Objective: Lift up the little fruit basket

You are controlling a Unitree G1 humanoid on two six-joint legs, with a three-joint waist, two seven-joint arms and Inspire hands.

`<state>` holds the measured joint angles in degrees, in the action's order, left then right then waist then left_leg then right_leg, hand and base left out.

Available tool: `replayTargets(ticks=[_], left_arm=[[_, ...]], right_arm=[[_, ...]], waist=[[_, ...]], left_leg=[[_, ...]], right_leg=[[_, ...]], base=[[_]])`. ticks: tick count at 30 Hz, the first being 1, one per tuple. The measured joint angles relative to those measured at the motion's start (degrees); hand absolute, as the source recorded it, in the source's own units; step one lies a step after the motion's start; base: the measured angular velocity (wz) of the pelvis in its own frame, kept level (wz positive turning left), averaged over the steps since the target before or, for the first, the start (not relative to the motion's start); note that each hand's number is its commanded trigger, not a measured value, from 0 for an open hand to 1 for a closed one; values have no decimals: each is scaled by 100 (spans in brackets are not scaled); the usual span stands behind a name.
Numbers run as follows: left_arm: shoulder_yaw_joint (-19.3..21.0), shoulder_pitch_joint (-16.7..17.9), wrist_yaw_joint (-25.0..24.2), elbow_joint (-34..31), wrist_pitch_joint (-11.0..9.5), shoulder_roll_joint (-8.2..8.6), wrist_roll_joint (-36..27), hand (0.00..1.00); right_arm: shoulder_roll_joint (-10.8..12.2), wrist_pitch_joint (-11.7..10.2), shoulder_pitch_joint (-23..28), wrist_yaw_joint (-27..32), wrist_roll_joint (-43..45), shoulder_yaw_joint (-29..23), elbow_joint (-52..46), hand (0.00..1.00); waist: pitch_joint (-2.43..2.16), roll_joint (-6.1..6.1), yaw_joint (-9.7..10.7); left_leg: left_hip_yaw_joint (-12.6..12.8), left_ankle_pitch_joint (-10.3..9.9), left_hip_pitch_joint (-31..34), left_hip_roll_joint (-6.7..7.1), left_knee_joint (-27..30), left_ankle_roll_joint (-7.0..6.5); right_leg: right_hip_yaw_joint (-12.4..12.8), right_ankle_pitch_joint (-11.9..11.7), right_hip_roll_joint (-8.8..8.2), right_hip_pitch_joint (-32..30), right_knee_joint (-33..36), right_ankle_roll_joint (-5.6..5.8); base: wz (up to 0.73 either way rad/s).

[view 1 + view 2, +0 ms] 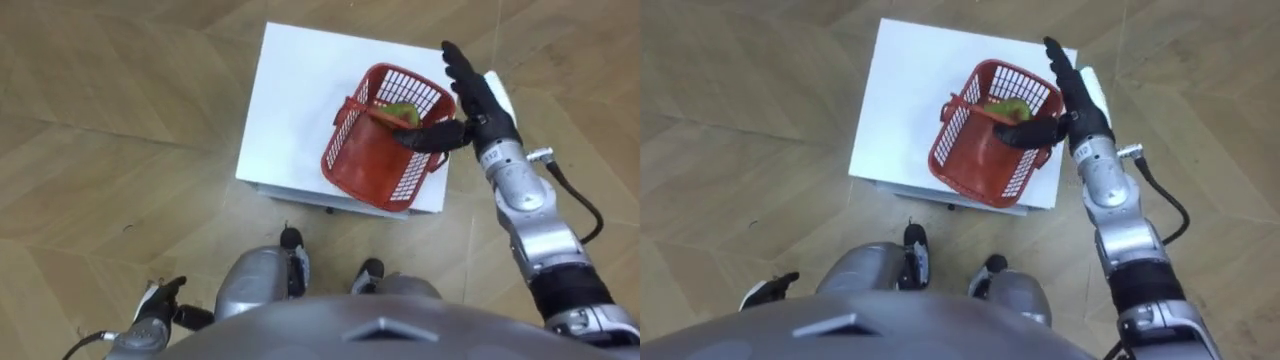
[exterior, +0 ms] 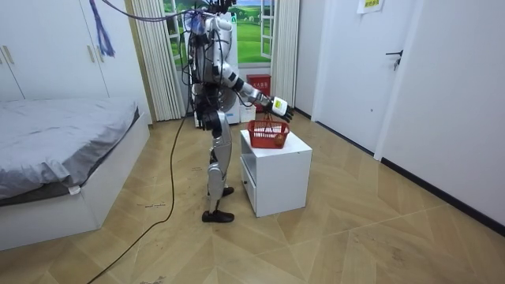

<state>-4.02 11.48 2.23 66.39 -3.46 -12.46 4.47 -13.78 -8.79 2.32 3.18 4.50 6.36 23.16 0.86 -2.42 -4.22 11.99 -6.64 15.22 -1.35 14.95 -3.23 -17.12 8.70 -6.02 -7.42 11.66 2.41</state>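
Overhead, fruit [image 1: 402,111] in basket [image 1: 365,160], right hand [image 1: 478,100] alongside

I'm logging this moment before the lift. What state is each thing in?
Basket: upright on the table, not lifted.
Fruit: lying inside the basket.
Table: standing, with the basket near its right front corner.
Right robot hand: open, fingers straight, thumb reaching over the basket's rim.
Left robot hand: low at the robot's side, idle.
Door: shut.
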Motion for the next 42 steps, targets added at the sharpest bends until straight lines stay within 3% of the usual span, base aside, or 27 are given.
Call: replayTargets(ticks=[4,9,14,18,29,30,32,33,34,37,42], left_arm=[[415,31,30,-12,-87,3,30,0],[832,72,216,-124,-134,33,203,0],[846,94,482,-287,-195,68,184,0],[855,160,566,-429,-252,95,190,0],[1039,273,642,-447,-297,110,74,0],[1073,305,641,-436,-277,114,79,0],[1157,389,637,-439,-232,136,128,0],[1182,437,636,-435,-140,142,132,0],[1185,483,636,-434,-32,155,199,0],[1192,503,635,-428,227,231,477,0],[1222,546,576,-427,530,304,837,0]], right_arm=[[-6,-16,280,331,22,-516,-830,0],[-13,-316,604,990,159,-883,-1487,0],[14,-422,839,1504,514,-1010,-1452,0],[55,-440,1211,1709,609,-1010,-872,0],[54,-418,1413,1927,431,-1139,1699,0],[52,-385,1413,1852,295,-1139,2192,0],[46,-301,1416,1658,187,-1162,3024,0],[47,-170,1415,1502,73,-1155,3587,0],[58,39,1390,1359,5,-1150,4064,0],[125,519,1470,985,-204,-1143,4709,0],[370,1009,1349,314,-247,-1115,5091,0]], waist=[[-26,-23,115],[-67,-73,221],[-70,-70,285],[-74,-61,398],[-90,-6,445],[-88,-6,444],[-133,15,445],[-115,-23,447],[-128,-15,436],[-136,5,475],[-110,-4,539]], left_leg=[[117,-5,-140,-3,-51,1],[238,-28,-491,15,-225,16],[376,-35,-821,23,-406,37],[373,-82,-987,10,-419,69],[484,-124,-1224,22,-452,78],[484,-138,-1291,29,-445,81],[480,-155,-1342,44,-450,85],[461,-157,-1418,63,-483,88],[445,-157,-1494,88,-526,89],[402,-169,-1601,123,-565,103],[280,-228,-1751,124,-547,145]], right_leg=[[141,-3,4,70,-71,6],[289,-12,4,323,-114,22],[446,-3,6,513,-116,36],[452,0,21,666,-114,40],[485,23,15,882,-219,59],[495,43,10,940,-214,66],[487,83,-3,995,-228,76],[470,104,-11,1083,-292,83],[457,139,-25,1152,-291,91],[434,185,-44,1259,-297,111],[428,234,-26,1421,-301,94]], base=[[-16],[-13],[-15],[-1],[-6],[0],[2],[7],[8],[5],[0]])
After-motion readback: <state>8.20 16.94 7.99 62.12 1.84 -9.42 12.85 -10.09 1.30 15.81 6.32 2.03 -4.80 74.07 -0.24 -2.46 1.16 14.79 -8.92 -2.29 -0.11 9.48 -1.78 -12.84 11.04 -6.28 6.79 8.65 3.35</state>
